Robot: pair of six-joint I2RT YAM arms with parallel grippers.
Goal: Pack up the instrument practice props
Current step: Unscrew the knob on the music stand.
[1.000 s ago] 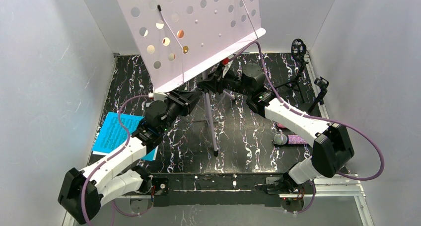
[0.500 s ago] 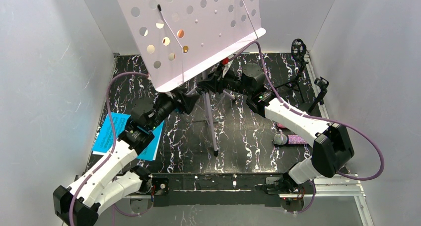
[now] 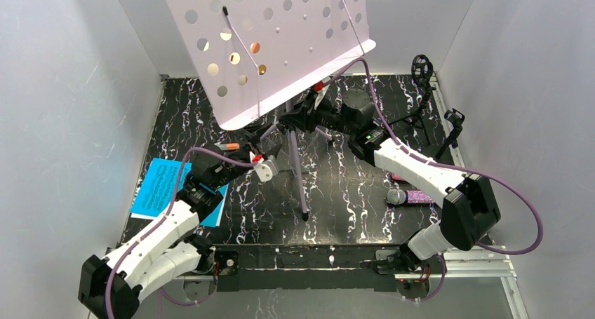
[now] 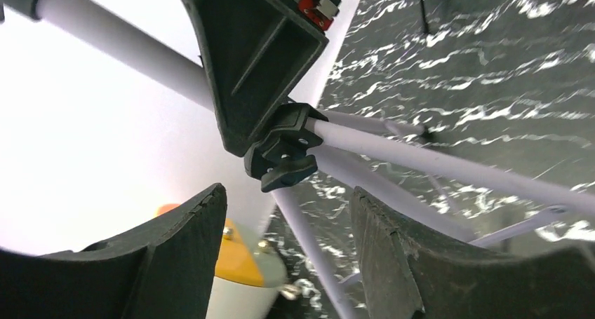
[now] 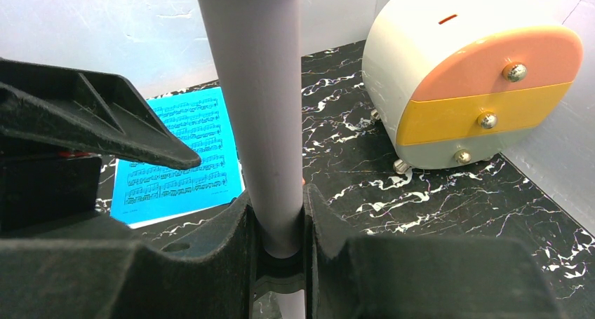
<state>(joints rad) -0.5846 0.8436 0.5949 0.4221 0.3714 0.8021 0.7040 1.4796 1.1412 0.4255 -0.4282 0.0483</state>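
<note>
Lilac perforated music rack (image 3: 273,38): its pale pole is clamped in the right gripper (image 5: 277,217), just by the black leg hub (image 4: 281,154)! Left gripper (image 4: 288,193) hovers beside that hub, fingers spread, empty. Rack stands upright on its tripod, middle of the black marbled table (image 3: 337,193). Collapsing it looks like the step; next, the left must close on the hub's knob.

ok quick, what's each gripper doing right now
left gripper: open, holding nothing
right gripper: closed on the lilac music rack pole
</note>
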